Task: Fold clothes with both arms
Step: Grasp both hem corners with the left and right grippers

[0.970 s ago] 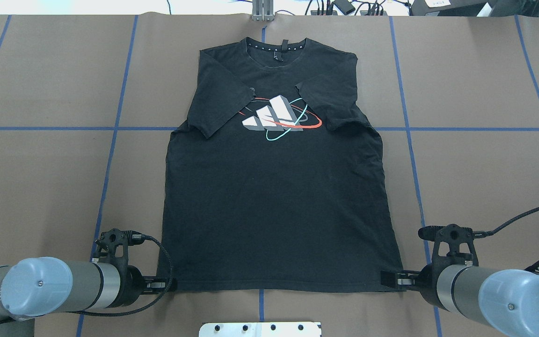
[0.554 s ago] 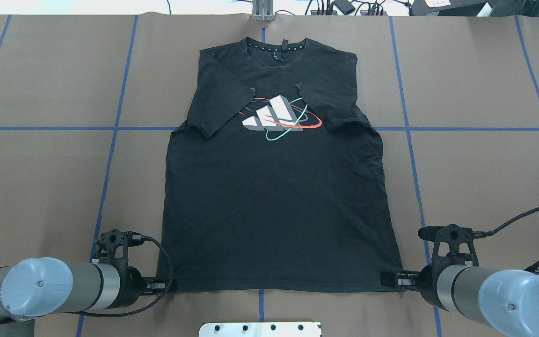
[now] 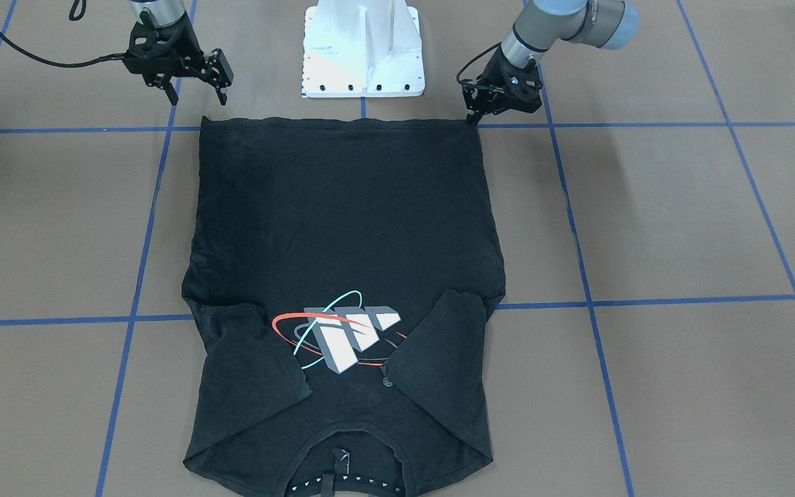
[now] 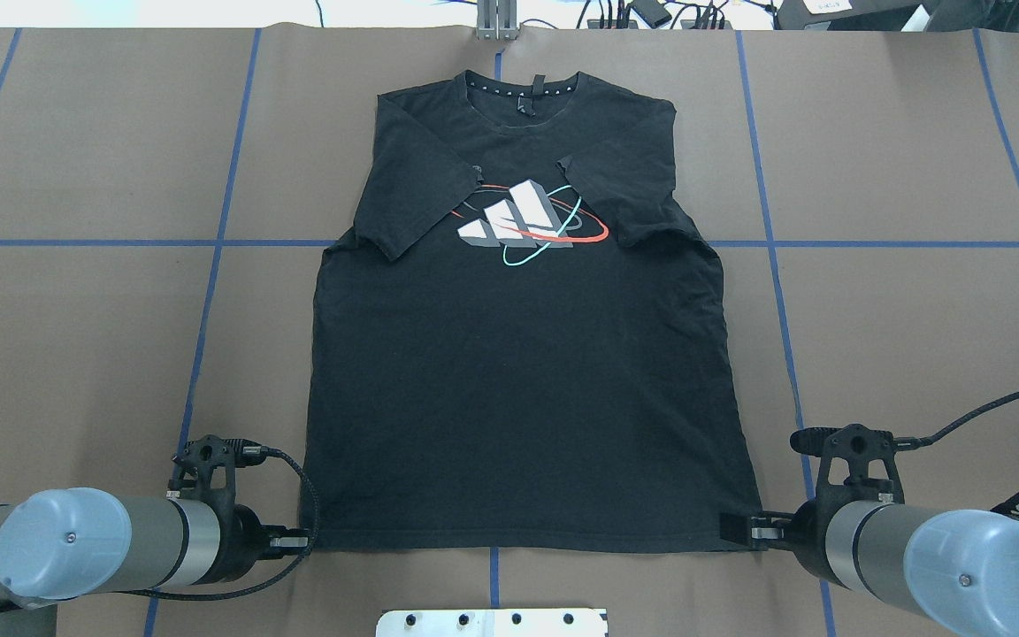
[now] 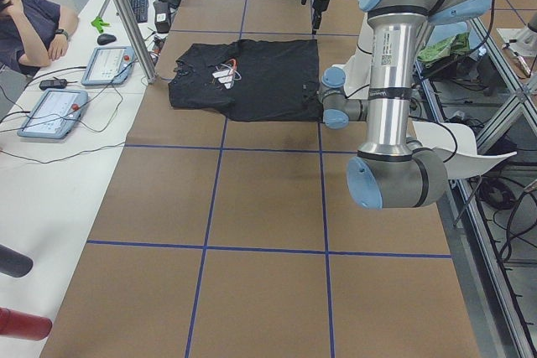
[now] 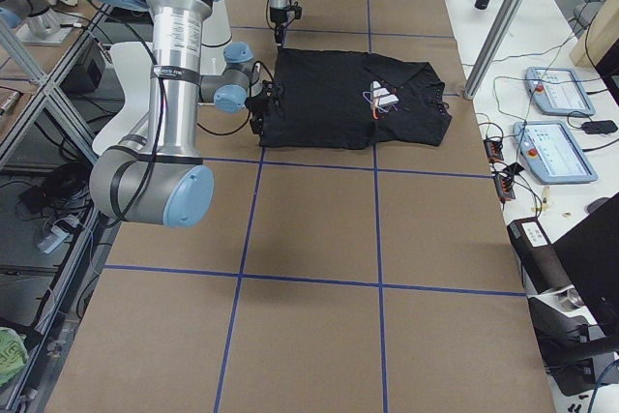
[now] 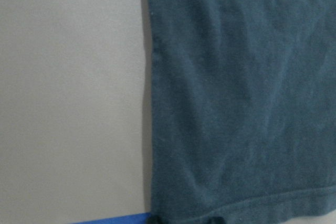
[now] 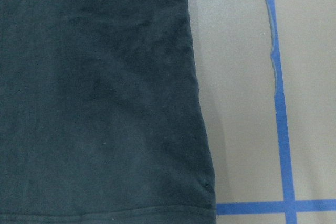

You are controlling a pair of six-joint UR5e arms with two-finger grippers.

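The black T-shirt (image 4: 518, 380) lies flat and face up on the brown table. Both sleeves are folded in over the grey-white print (image 4: 523, 221), and the collar is at the far edge. My left gripper (image 4: 302, 540) sits low at the hem's left corner. In the front view (image 3: 472, 117) its tip touches that corner. In the left wrist view its two dark fingertips (image 7: 156, 219) peek in a little apart over the hem, so it is nearly closed. My right gripper (image 4: 735, 528) is at the hem's right corner. The front view (image 3: 197, 86) shows it open wide, just behind that corner.
The white pedestal base (image 3: 363, 48) stands between the arms, close behind the hem. Blue tape lines (image 4: 209, 243) grid the table. A metal post (image 4: 496, 22) stands at the far edge. An operator (image 5: 25, 23) and tablets (image 5: 50, 111) are beside the table.
My left arm has shifted slightly back and outward, so its fingers overlap the hem corner less. The shirt and my right arm have not moved.
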